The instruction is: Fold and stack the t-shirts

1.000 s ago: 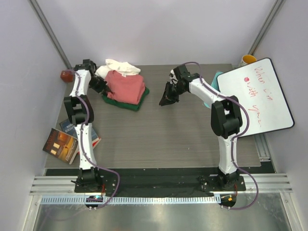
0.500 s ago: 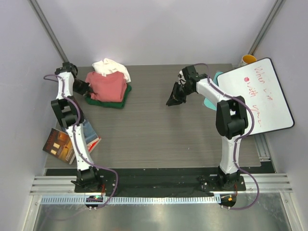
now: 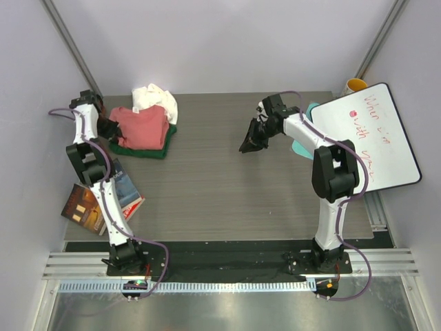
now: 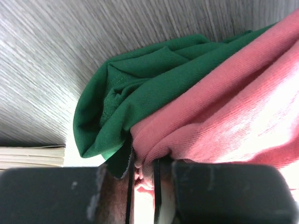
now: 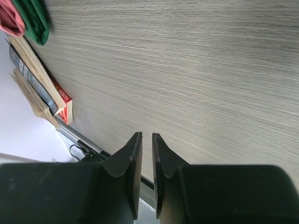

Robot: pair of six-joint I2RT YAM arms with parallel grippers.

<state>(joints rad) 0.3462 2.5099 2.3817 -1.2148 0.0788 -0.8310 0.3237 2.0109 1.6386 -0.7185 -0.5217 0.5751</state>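
Over at upper left, the soft shirt pile (image 3: 141, 129) got dragged further left on the woodgrain counter (image 3: 227, 186), left tool (image 4: 142, 173) clenched on its edge, right tool (image 5: 144, 140) pinched closed, empty.

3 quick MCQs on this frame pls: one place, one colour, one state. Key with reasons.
1. Where on the table is the shirt pile?
A. far left corner
B. centre
C. near right edge

2. Which shirt lies directly under the pink shirt?
A. white
B. green
C. none

3. The right end effector is:
A. gripping a shirt
B. wide open
C. nearly closed, empty

Key:
1 A: the top view shows the pile at the far left, beside the left end effector.
2 B: the green shirt peeks out below the pink.
3 C: in its wrist view the fingers are a sliver apart over bare wood.
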